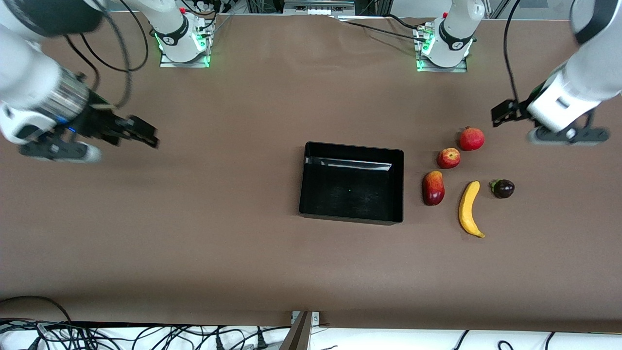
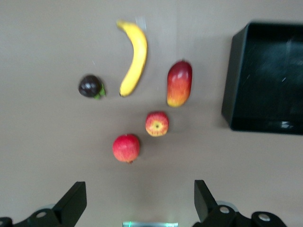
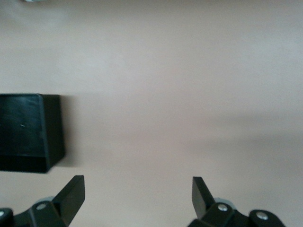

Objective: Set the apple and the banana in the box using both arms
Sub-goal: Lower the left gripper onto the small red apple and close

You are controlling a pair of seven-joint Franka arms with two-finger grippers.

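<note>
Left gripper [image 2: 137,201] hovering w/ fingers spread, empty, over bare table at the left arm's end, prob. heading for a first grab. Apple [image 1: 448,158] sitting approx. 8 o'clock from it in front view, banana [image 1: 470,208] lower, nearer 7, both outside box [image 1: 351,214]. Right gripper [image 3: 137,201] also hanging spread, empty, over the right arm's end; box at 3 o'clock, well apart. Both moving.
</note>
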